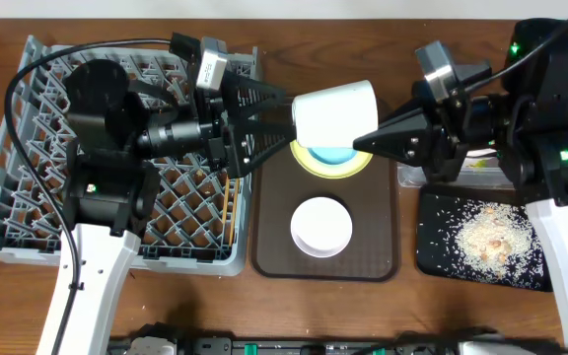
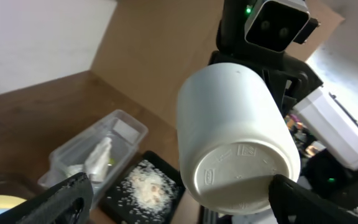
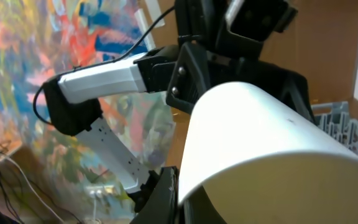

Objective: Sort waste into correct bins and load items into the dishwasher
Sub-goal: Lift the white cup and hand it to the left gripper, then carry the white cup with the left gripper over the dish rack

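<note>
1. Your right gripper (image 1: 368,138) is clenched on the rim of the cup (image 1: 335,110). Your left gripper (image 1: 286,118) is spread wide, with one finger on each side of the cup's base. Whether those fingers touch it cannot be told.
2. Your left arm reaches in from over the rack (image 1: 18,217) with its wrist pointing right. Your right arm comes in from the right with its wrist pointing left. The two meet above the brown tray (image 1: 274,227).
3. The cup hangs in the air on its side, base toward your left arm and mouth toward your right.
4. On the brown tray below, the white bowl (image 1: 320,225) sits nearer you. Farther back is the plate (image 1: 361,166) with the blue bowl (image 1: 331,156) on it, directly under the cup.
5. Only your left wrist view shows the cup's moulded base, flanked low down by your left fingers (image 2: 61,199). Past it lie the black tray (image 2: 120,199) with rice (image 2: 145,183), then the tub (image 2: 67,155) holding the napkin (image 2: 98,158). The overhead view hides most of that tub behind your right arm.
6. Your right wrist view shows a dark finger (image 3: 160,196) closest, under the cup's wall. Your left arm is beyond it, and a corner of the rack shows at the far right.
</note>
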Robot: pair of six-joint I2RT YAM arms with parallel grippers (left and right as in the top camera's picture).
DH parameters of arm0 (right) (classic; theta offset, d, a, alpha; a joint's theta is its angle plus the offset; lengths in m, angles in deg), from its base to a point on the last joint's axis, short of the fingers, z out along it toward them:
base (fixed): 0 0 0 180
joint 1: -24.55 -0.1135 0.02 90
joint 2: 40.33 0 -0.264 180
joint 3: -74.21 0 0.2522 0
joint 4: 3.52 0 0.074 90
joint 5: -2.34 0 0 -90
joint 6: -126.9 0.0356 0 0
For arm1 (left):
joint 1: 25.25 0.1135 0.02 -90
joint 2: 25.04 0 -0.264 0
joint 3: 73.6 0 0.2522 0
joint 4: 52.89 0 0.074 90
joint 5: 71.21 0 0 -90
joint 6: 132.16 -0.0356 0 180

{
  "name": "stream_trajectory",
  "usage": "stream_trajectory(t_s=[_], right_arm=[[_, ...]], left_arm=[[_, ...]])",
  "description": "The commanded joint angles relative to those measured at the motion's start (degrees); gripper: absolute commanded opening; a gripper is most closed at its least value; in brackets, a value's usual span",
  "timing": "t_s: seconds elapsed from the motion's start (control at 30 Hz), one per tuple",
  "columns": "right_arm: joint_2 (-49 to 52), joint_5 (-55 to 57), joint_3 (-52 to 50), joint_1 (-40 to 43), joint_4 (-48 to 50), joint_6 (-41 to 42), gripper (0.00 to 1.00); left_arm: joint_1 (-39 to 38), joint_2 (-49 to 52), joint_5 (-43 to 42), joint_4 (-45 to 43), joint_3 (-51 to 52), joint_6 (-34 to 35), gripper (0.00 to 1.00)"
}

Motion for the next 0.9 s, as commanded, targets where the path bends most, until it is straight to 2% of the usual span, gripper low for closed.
stream_trajectory(t_s=[0.0,0.6,0.87], right_arm=[[0.7,-0.6,-0.2,-4.5,1.6,0.4,0.01],[0.7,-0.6,-0.2,4.9,2.0,2.2,0.01],[0.7,-0.6,-0.2,0.0,1.9,2.2,0.01]], left_arm=[[-5.3,-0.4,-3.4,-0.7,-1.0,3.2,0.93],[-3.2,-0.4,-5.4,-1.2,-1.0,3.2,0.93],[-3.2,-0.4,-5.2,-2.2,-1.0,3.2,0.93]])
